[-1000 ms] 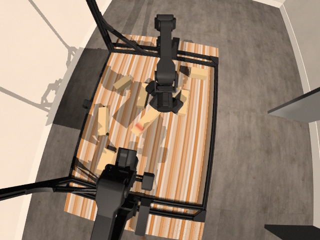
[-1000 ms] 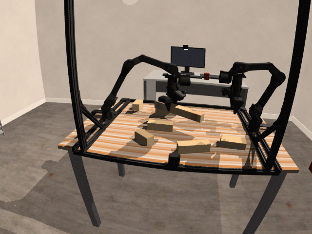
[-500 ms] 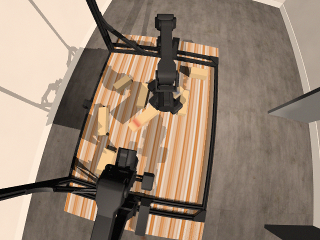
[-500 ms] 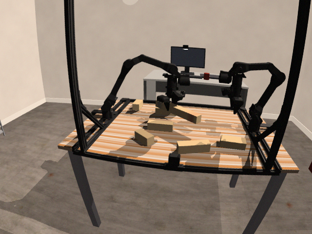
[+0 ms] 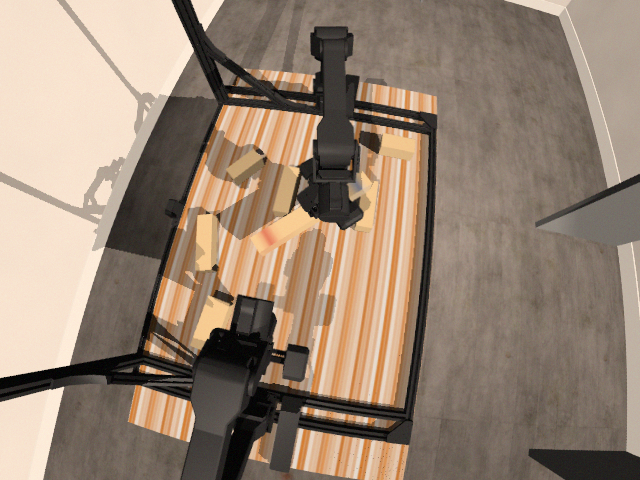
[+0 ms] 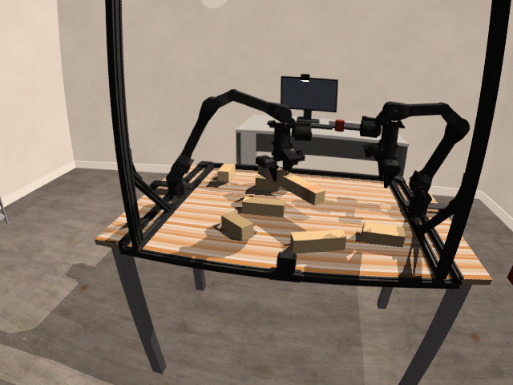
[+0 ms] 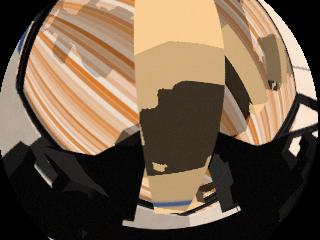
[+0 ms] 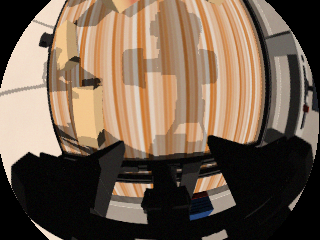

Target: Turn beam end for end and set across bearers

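The long pale wooden beam has a red band near one end and a blue band near the other. My left gripper is shut on it and holds it raised, slanting across the line of the bearers. The red end points down and left in the top view. One bearer block stands left of the gripper there, the other on its right, under the blue end. Whether the beam touches them is hidden. My right gripper is open and empty.
Other pale blocks are a far-end block, an angled block, a side block and one beside the right arm. A black frame rims the table.
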{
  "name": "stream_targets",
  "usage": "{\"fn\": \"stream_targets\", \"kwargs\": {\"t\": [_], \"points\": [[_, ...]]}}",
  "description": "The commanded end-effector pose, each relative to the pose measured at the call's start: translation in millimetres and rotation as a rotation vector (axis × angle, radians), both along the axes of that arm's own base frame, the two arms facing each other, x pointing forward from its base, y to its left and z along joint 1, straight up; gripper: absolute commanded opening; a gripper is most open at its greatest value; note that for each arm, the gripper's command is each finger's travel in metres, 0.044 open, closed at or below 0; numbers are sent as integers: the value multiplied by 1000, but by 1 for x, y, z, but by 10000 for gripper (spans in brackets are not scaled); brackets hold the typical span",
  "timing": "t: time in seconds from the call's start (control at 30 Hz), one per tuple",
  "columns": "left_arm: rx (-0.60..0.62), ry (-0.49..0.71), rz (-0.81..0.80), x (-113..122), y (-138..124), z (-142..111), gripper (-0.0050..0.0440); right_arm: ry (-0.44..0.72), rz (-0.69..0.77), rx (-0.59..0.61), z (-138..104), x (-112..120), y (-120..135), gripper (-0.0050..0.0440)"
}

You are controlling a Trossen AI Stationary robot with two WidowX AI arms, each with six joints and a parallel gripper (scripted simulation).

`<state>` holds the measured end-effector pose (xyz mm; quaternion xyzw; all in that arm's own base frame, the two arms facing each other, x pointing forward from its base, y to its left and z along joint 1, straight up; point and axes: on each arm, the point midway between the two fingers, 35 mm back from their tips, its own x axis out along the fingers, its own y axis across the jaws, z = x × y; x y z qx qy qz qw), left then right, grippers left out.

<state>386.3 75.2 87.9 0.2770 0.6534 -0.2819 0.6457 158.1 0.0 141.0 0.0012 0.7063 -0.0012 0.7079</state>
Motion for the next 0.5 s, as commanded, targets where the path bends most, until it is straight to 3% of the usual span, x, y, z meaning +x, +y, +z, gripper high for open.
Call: {"fn": "stream_targets", "kwargs": {"t": [0.0, 0.47], "points": [[2, -13, -50, -1, 1, 4, 0, 2, -2, 0, 0, -1, 0, 440], [1, -13, -184, -3, 4, 4, 0, 2, -2, 0, 0, -1, 0, 440]]}}
